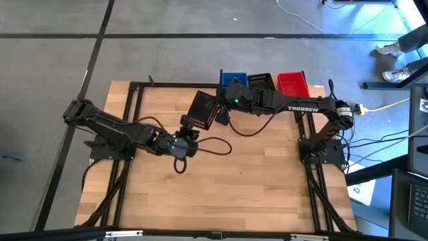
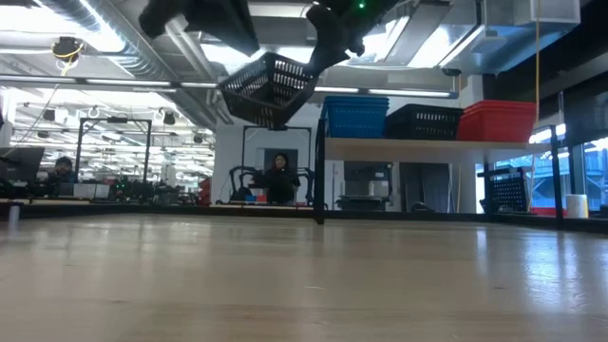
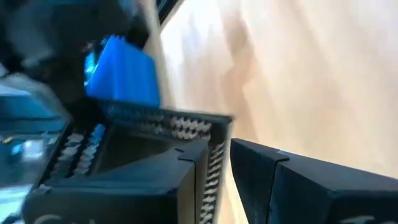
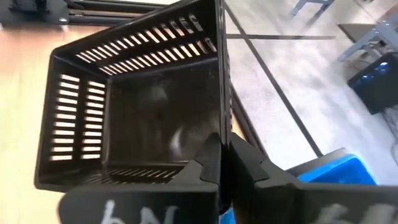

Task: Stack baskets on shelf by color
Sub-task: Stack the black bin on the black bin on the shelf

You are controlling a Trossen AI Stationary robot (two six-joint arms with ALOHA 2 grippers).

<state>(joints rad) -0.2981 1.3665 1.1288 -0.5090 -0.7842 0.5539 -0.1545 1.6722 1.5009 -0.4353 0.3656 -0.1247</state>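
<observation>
Your right tool [image 1: 219,115] is clamped on one wall of a black basket [image 1: 202,109], held tilted in the air above the table [image 1: 254,181], just left of the shelf [image 2: 427,147]. Its slotted plastic walls show nothing inside. On the light-wood shelf at the far edge, blue baskets [image 2: 356,116], a black one [image 2: 423,122] and red baskets [image 2: 497,121] sit in a row. Your left tool [image 1: 188,136] hangs just near of the held basket; its fingers are slightly open. The near table is open wood.
</observation>
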